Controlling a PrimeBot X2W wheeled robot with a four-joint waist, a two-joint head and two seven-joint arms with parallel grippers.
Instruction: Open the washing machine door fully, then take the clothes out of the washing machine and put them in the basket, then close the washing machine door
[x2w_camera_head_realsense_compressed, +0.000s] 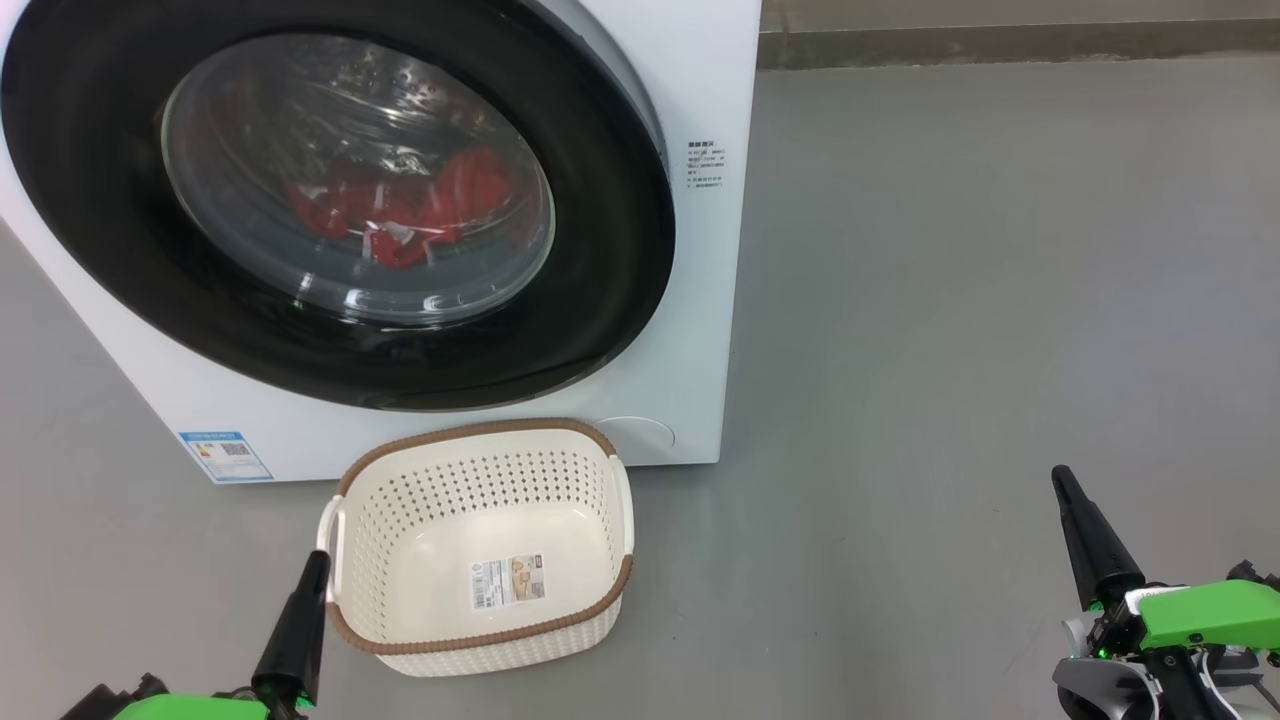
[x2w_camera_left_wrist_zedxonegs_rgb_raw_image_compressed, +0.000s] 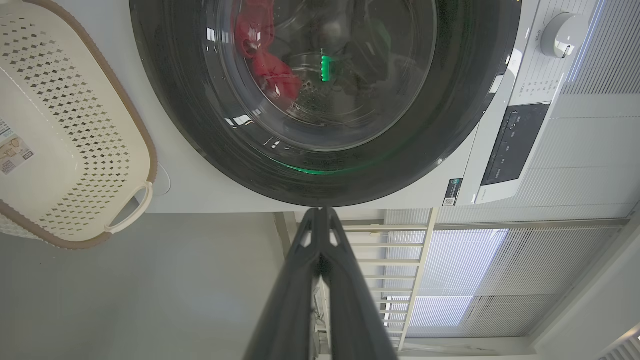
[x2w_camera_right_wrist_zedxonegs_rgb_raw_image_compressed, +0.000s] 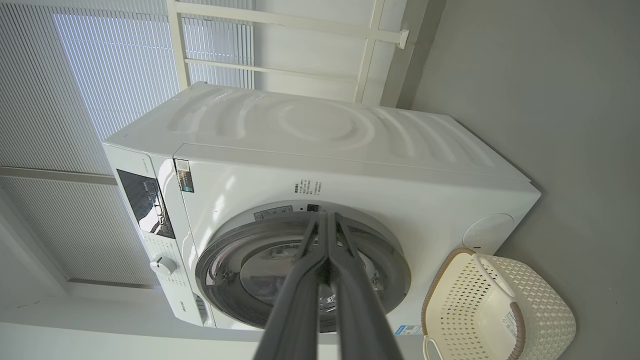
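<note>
The white washer (x2w_camera_head_realsense_compressed: 700, 330) has its round door (x2w_camera_head_realsense_compressed: 610, 250) shut, the wide black rim glossy. Red clothes (x2w_camera_head_realsense_compressed: 400, 210) with white bits lie heaped low behind the bulging glass. The cream basket (x2w_camera_head_realsense_compressed: 480, 480), brown-rimmed, sits upright on the floor just before the washer, below the door.

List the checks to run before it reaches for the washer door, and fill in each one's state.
1. Grippers unloaded: left gripper and right gripper are shut and hold nothing: ok.
2. Jaws opened to take the door edge: not ok.
3. Washing machine door latched or ajar: cannot tell.
4. Clothes inside, seen through the glass: ok.
5. Basket upright on the floor below the door: ok.
6. Door swing clears the basket: cannot tell.
</note>
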